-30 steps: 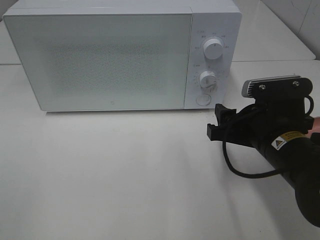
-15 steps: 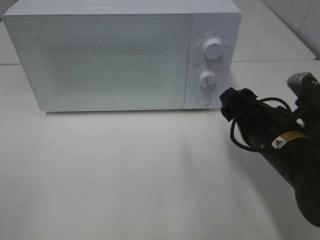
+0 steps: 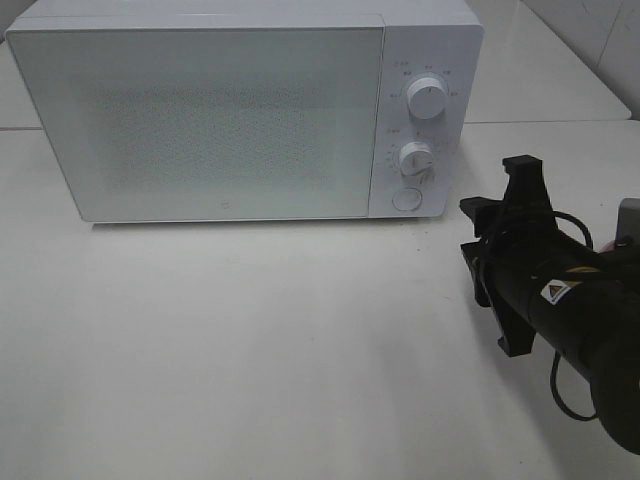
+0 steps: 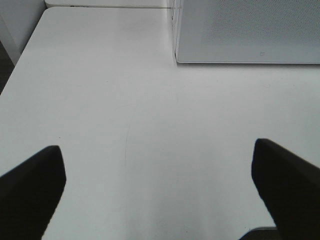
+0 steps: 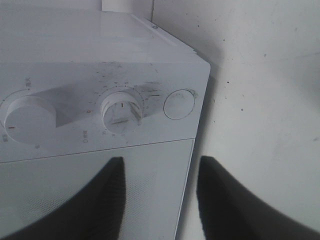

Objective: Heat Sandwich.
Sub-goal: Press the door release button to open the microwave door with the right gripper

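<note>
The sandwich is out of view. The white microwave stands at the back of the table with its door shut. My right gripper hovers just right of the microwave's front corner and points toward the control panel. In the right wrist view the right gripper has its fingers apart with nothing between them, facing the lower knob and the round button. My left gripper is wide open above bare table, left of the microwave's front corner; the exterior view does not show it.
The control panel carries an upper knob, a lower knob and a round button. The white table stretches out in front of the microwave. A tiled wall rises at the back right.
My right wrist has rolled, so the gripper body now stands upright. The gripper has drawn back a little from the panel and its fingers have come closer together.
</note>
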Motion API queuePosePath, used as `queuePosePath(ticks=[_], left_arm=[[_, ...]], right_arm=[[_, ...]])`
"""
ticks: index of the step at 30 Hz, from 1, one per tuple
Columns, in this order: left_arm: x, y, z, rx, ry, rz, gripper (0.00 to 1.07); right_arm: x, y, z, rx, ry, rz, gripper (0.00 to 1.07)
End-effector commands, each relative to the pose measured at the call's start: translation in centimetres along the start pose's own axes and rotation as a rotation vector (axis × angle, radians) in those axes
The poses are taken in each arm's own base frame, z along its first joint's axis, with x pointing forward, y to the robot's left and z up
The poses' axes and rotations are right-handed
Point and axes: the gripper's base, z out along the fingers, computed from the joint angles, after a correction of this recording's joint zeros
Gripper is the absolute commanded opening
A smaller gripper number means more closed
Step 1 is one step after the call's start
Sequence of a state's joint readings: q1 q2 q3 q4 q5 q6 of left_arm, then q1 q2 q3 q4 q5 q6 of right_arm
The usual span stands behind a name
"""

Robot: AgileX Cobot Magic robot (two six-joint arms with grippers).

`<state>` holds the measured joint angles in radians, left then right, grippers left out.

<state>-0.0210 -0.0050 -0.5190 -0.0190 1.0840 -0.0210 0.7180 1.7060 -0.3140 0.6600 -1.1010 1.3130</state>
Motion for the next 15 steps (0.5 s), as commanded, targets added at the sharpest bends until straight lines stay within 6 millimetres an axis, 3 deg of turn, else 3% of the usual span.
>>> queuePosePath(ticks=[1,2,5,15], left_arm=[[0.10,0.03,-0.27,0.003,-0.035,0.006,0.96],[0.10,0.03,-0.27,0.003,-0.035,0.006,0.96],[0.10,0.03,-0.27,0.003,-0.035,0.006,0.96],[0.10,0.03,-0.27,0.003,-0.035,0.006,0.96]], right_arm=[[0.09,-0.10,-0.07,0.005,0.009,0.035,0.35],[0.10,-0.13,-0.07,0.009,0.010,0.040,0.23],[0.17,-0.33,-0.08,0.031,0.017,0.038,0.03],[0.18,-0.55,-0.07,0.052,0.017,0.034,0.00]])
